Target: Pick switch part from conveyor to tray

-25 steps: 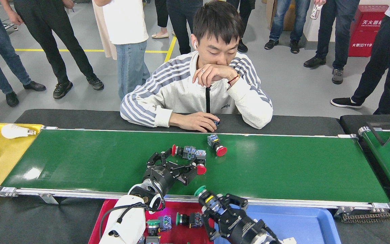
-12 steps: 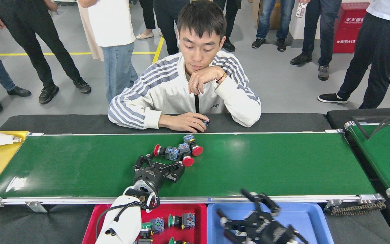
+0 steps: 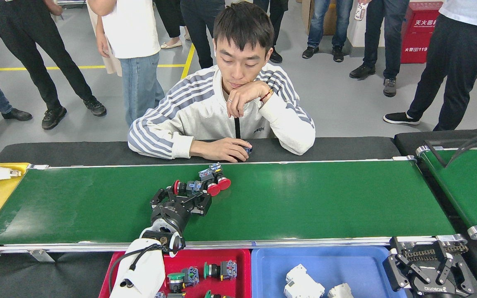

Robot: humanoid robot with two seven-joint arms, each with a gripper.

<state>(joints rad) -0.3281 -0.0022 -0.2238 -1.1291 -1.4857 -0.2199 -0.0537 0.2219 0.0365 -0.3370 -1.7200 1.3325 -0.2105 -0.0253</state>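
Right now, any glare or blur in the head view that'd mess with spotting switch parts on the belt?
Head view: sharp, no motion blur. Soft glare patches on the conveyor near its far rail and at the left end. The red-capped switch parts by the left tool sit clear of glare. Right tool is dark, low in the corner.

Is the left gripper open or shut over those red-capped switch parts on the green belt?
Shut: the left gripper has its black fingers closed on one of the red-capped switch parts on the dark-green conveyor belt.
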